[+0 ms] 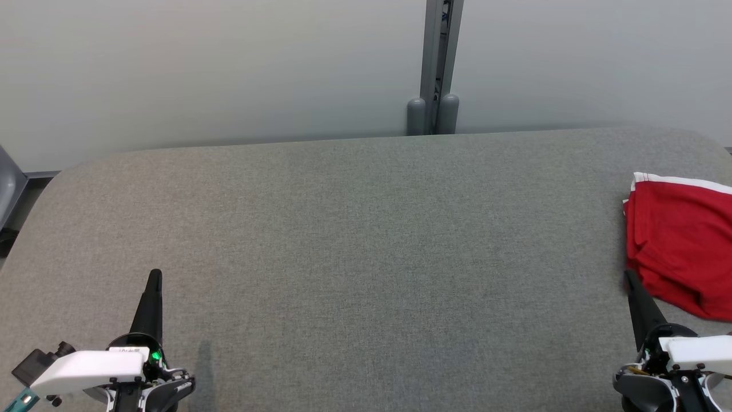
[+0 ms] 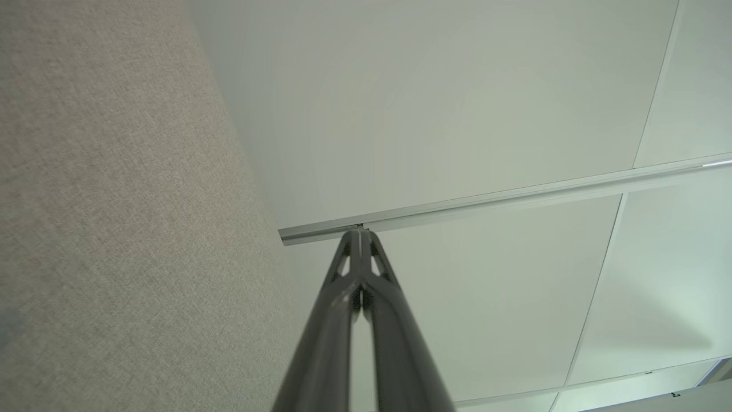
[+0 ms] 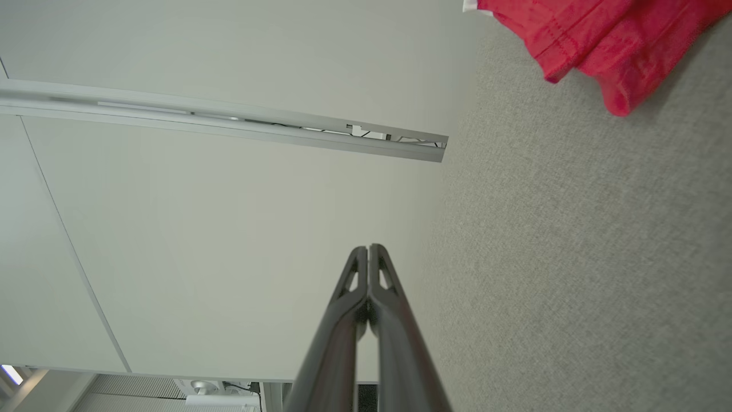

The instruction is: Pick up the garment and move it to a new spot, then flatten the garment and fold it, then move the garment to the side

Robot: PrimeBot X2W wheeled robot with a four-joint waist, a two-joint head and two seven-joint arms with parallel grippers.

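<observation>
Though near garment [image 1: 680,240], right gripper [image 1: 629,276] closed, empty.

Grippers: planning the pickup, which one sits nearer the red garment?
The right gripper, its tip beside the red garment; the left gripper is far across the grey surface.

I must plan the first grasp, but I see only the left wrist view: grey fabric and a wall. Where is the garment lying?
Observer: The red garment lies at the right end of the grey table, partly cut off by the edge of the head view.
Operator: Is it flat?
Observer: No, it is bunched into folds. A white trim shows along its far edge.
Operator: Does the right end effector hold it?
Observer: No. The right end effector is shut on nothing, and in the right wrist view the garment lies apart from it.
</observation>
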